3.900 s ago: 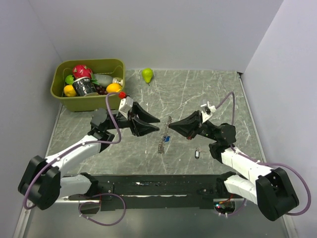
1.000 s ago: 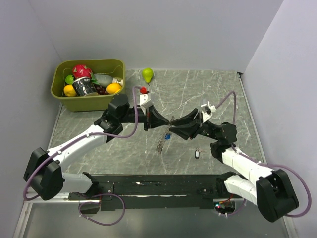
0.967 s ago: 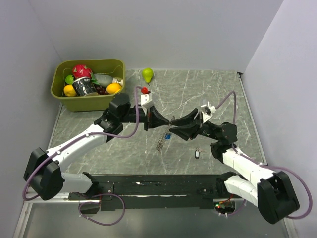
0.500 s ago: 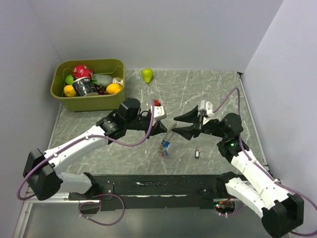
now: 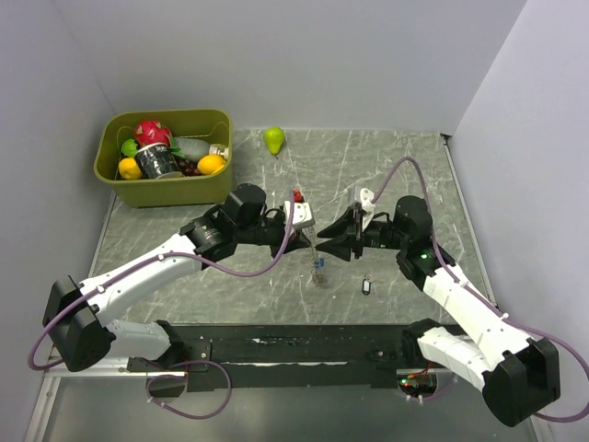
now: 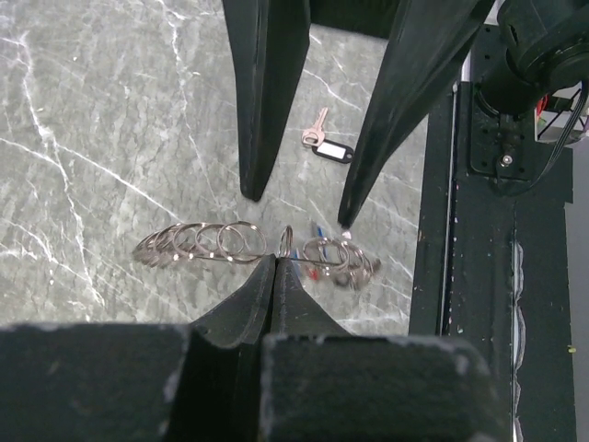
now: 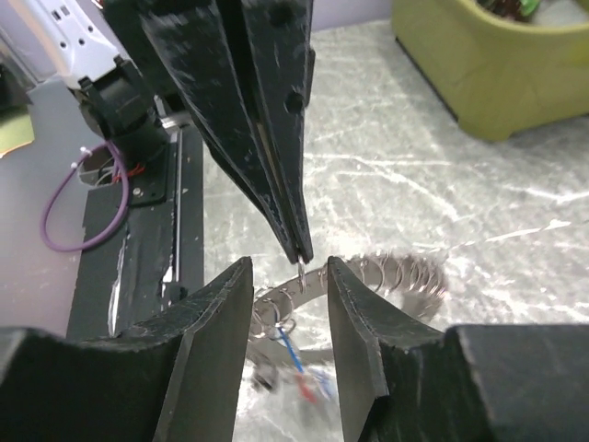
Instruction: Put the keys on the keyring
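Two arms stretch from the near edge toward the table's (image 5: 414, 175) middle, elbows bent, grippers meeting tip to tip. At 4 o'clock from the keyring (image 6: 212, 241), a loose key (image 5: 366, 286) with a dark tag lies on the marble. The left gripper (image 6: 274, 265) is clamped tight, pinching the keyring's wire. Facing it from 3 o'clock, the right gripper (image 7: 287, 262) has its jaws parted, holding nothing. A blue-tagged key (image 5: 318, 264) hangs on the ring. Farther off sit a green bin (image 5: 166, 191) at 10 o'clock and a pear (image 5: 273, 139) near 12.
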Tool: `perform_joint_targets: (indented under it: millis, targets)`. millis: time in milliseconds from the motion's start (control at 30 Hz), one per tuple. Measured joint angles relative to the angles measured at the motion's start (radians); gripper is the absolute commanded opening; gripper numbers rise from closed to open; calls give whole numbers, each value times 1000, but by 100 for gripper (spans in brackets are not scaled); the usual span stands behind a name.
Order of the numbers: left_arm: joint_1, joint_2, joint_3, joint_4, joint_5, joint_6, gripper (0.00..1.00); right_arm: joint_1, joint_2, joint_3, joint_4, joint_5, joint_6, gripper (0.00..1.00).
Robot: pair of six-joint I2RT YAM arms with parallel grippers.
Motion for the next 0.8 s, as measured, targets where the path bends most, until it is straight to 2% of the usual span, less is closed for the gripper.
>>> perform_joint_targets:
  millis: [133,233,367,700,733,800]
  targets:
    - [-4,0,8,-5,-2,3,1,25,21,0,-18,3,-9,39]
    - [-7,0,11,-8,-2,3,1,42,37,0,-22,6,-19,29]
    - [-11,0,12,-19,-2,3,1,50,66,4,-29,16,-33,0]
    - [-11,-4,11,-27,-17,3,2,51,84,14,-35,34,-31,0]
    - [-11,-6,9,-24,-18,2,5,51,84,14,-32,35,-29,0]
    - [-11,-14,0,-10,-23,-3,25,52,82,14,-22,38,-18,0]
